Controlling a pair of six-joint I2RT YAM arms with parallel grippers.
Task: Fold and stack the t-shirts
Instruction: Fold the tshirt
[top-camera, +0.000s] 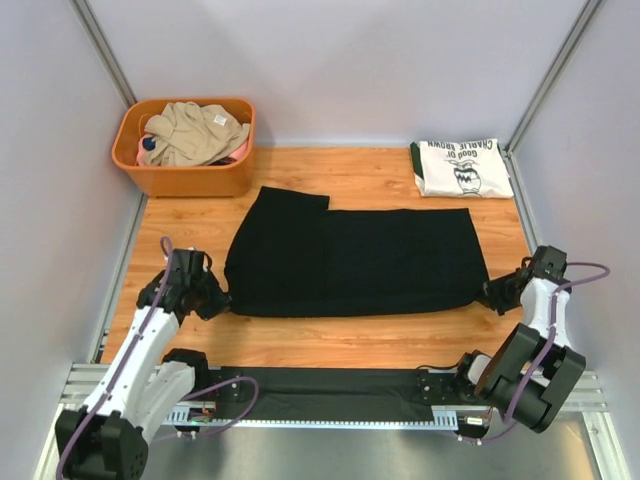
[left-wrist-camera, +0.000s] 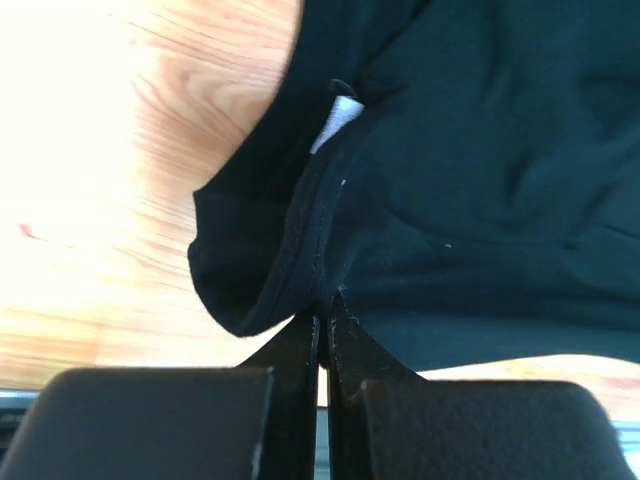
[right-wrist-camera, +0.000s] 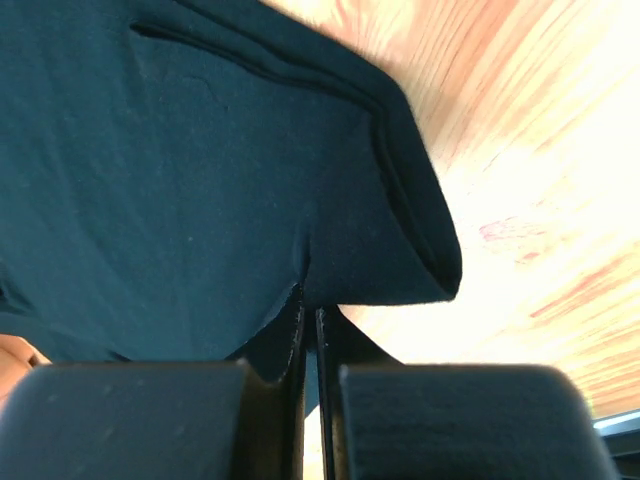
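Observation:
The black t-shirt (top-camera: 355, 262) lies partly folded across the middle of the wooden table. My left gripper (top-camera: 222, 303) is shut on its near left corner; the left wrist view shows the jaws (left-wrist-camera: 325, 318) pinching the hem of the black cloth (left-wrist-camera: 470, 180), with a white label (left-wrist-camera: 338, 122) above. My right gripper (top-camera: 487, 295) is shut on its near right corner; the right wrist view shows the jaws (right-wrist-camera: 309, 305) pinching the black cloth (right-wrist-camera: 180, 190). The white t-shirt with green trim and the Charlie Brown print (top-camera: 462, 168) lies folded at the far right.
An orange basket (top-camera: 185, 178) with beige and pink clothes stands at the far left corner. White walls close in the table on three sides. A metal rail (top-camera: 330, 395) with a black strip runs along the near edge between the arm bases.

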